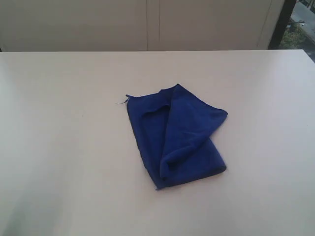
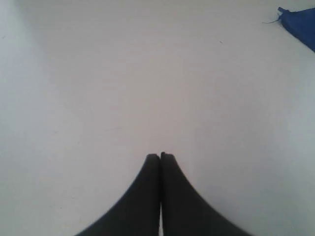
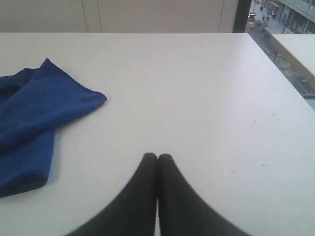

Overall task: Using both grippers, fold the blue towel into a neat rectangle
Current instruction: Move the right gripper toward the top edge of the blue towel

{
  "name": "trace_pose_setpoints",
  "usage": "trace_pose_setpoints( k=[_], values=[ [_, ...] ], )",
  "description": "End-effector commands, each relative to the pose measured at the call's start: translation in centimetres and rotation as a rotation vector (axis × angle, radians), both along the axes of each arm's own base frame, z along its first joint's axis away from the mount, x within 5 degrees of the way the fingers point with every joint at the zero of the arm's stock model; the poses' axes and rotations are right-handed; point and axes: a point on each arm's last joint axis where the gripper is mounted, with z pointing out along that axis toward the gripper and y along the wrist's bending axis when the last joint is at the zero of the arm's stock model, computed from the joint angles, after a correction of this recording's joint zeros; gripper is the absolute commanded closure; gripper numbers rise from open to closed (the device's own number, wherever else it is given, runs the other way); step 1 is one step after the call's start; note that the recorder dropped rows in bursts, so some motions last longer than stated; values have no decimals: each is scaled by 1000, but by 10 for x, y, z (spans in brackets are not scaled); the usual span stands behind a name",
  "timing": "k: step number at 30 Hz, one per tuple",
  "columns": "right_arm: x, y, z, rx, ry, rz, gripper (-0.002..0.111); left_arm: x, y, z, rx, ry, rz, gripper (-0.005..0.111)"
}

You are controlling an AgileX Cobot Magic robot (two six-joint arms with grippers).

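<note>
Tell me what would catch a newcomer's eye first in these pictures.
The deep blue towel, loosely folded and rumpled, lies near the middle of the pale table, the only strong colour there. The left gripper and the right gripper, black and tapering, are both pressed shut over bare table, apart from the towel.

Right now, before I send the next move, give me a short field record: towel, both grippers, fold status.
blue towel: near the middle of the table, loosely doubled over, layers skewed, edges not aligned
loose thread: at the towel's far left corner in the exterior view
left gripper: shut, empty, over bare table, clear of the towel
right gripper: shut, empty, over bare table, clear of the towel
fold status: not yet a neat rectangle
</note>
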Motion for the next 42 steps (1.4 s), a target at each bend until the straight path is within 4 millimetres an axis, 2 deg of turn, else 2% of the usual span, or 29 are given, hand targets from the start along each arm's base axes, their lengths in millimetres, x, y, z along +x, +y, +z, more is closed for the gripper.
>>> trace_pose_setpoints(
  k=[1, 8, 18, 25, 29, 33, 38, 42],
  values=[
    [0, 0, -1, -9, -12, -6, 108, 0, 0, -2, -3, 1, 3, 107],
    [2, -1, 5, -8, -75, -7, 108, 0, 0, -2, -3, 1, 3, 107],
    [-3, -1, 56, -1, -655, -14, 108, 0, 0, -2, -3, 1, 3, 107],
    [-8, -1, 66, 0, -776, -15, 108, 0, 0, -2, -3, 1, 3, 107],
    [-7, -1, 66, -25, -766, -18, 108, 0, 0, -2, -3, 1, 3, 107],
    [-4, -2, 62, 5, -620, -20, 108, 0, 0, -2, -3, 1, 3, 107],
    [-8, 0, 85, -2, -408, -6, 108, 0, 0, -2, -3, 1, 3, 107],
    [1, 0, 109, -4, -236, 0, 108, 0, 0, -2, -3, 1, 3, 107]
  ],
)
